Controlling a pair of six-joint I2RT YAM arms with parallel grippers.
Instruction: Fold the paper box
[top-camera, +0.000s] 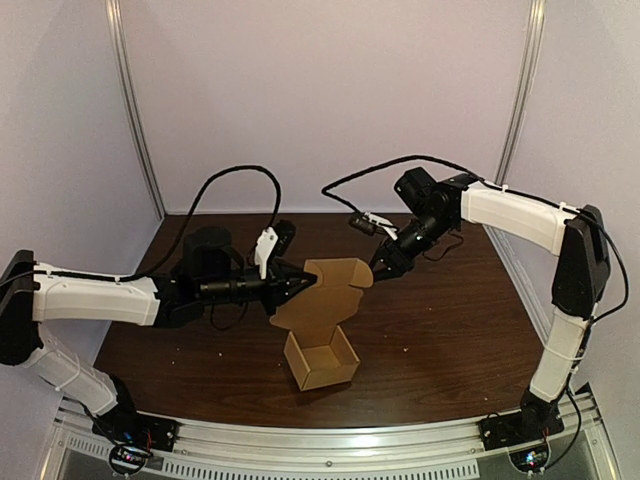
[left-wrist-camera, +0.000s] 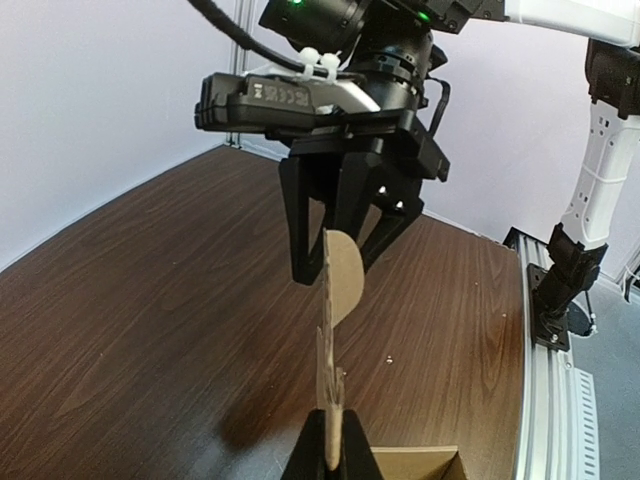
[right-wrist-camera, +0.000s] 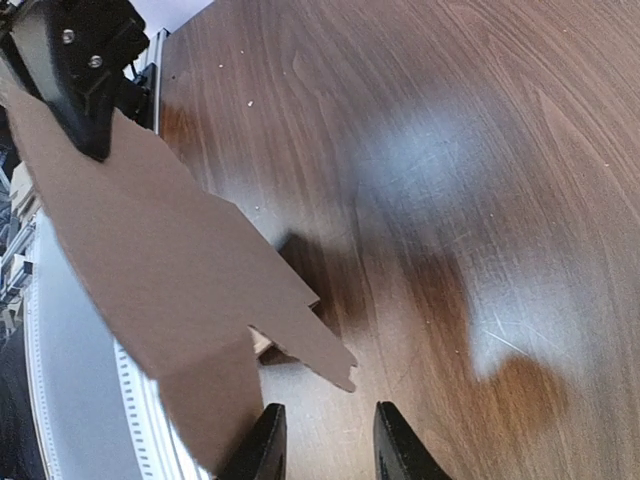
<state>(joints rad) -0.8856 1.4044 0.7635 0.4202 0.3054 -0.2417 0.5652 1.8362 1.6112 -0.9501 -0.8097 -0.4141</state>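
The brown cardboard paper box (top-camera: 325, 375) stands on the dark desk (top-camera: 440, 330), its shallow tray open upward. Its long lid (top-camera: 325, 295) is raised nearly upright, rounded tabs at top.

Tan box (top-camera: 318, 310), dark wood-grain table (top-camera: 440, 330)

Brown paper box (top-camera: 322, 362) on wooden table (top-camera: 450, 320)

Dark wood table (top-camera: 440, 330); pale walls (top-camera: 330, 90); metal rail (top-camera: 330, 440).
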